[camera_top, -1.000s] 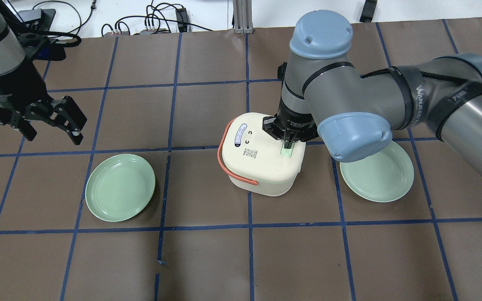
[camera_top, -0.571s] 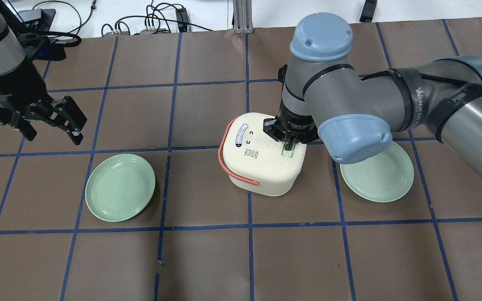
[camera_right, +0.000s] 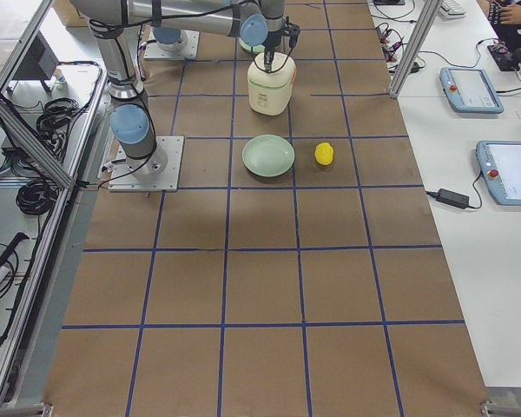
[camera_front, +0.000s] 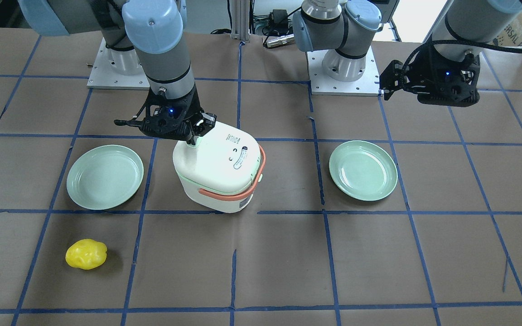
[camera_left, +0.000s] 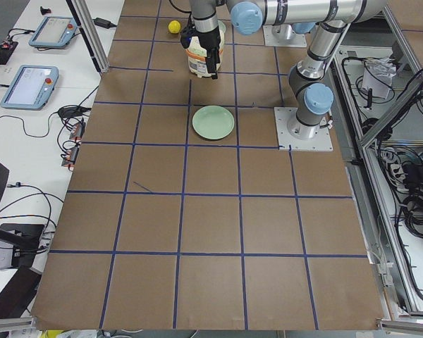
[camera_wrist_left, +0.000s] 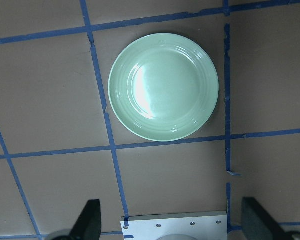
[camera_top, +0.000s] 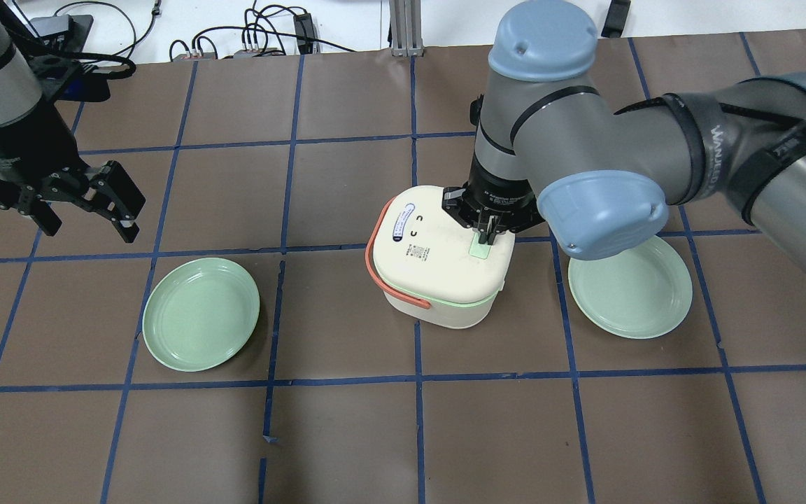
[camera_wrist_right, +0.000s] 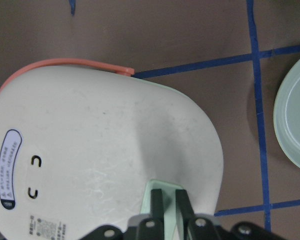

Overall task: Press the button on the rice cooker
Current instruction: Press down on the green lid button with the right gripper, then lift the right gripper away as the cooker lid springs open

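Note:
The white rice cooker [camera_top: 438,269] with its coral handle band stands mid-table, also in the front view [camera_front: 218,167] and the right wrist view [camera_wrist_right: 105,165]. Its lid sits slightly raised, with a thin mint-green rim showing under it. My right gripper [camera_top: 487,234] is shut, fingers together and pointing down, with the tips on the mint-green button [camera_top: 478,252] at the lid's right edge; the right wrist view shows the fingers [camera_wrist_right: 157,200] over the button [camera_wrist_right: 151,187]. My left gripper [camera_top: 88,220] is open and empty, hovering far left above the table.
One mint-green plate [camera_top: 200,322] lies left of the cooker, below my left gripper [camera_wrist_left: 170,222]. Another mint-green plate [camera_top: 630,287] lies right of the cooker, partly under my right arm. A yellow lumpy object [camera_front: 86,254] lies near the operators' edge.
The right arm has risen slightly. The cooker lid has come up a little, so a mint-green rim now shows below it. The left arm has not moved.

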Robot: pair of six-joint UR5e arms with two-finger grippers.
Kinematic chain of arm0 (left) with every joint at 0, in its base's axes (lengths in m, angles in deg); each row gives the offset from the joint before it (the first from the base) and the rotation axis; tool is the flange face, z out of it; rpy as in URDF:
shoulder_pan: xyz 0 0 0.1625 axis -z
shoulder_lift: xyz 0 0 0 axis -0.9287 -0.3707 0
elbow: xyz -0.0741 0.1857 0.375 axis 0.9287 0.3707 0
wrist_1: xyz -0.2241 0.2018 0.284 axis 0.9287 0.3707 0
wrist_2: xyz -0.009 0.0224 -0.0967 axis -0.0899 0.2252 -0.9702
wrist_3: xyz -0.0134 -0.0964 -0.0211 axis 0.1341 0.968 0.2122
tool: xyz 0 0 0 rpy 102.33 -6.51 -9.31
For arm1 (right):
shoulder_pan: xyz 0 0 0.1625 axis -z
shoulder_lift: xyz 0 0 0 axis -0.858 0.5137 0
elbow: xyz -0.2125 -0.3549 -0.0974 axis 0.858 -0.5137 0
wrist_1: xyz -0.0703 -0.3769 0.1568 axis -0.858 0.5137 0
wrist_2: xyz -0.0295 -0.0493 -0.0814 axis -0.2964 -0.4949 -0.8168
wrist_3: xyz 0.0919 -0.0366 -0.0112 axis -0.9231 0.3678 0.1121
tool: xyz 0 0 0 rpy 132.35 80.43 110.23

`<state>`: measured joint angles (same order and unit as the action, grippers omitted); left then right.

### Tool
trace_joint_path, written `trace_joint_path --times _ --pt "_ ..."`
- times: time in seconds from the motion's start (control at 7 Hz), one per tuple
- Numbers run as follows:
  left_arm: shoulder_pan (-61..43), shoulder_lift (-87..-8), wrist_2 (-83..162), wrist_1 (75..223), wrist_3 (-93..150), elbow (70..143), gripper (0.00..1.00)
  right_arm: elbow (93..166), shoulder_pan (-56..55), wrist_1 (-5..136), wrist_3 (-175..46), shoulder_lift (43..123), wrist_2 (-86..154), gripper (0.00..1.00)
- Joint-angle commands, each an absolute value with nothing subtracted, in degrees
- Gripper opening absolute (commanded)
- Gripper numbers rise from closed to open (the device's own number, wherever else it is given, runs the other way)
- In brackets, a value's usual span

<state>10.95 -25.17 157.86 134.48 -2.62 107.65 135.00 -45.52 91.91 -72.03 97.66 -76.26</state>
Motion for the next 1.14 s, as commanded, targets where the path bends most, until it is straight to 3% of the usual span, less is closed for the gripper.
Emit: trace_joint_path --times 0.0,0.29,1.0 --pt "10.95 -25.08 157.86 134.49 -2.62 107.65 1.0 123.18 -44.89 83.46 -71.83 97.01 -80.26 0.77" --pt "10.95 -25.17 157.86 134.49 -2.62 107.65 1.0 118.81 -39.74 82.02 -63.35 96.56 -81.53 0.97" --pt "10.95 -25.17 157.86 134.49 -2.62 107.65 1.0 121.44 -33.9 81.84 -52.86 97.18 -80.2 1.0"
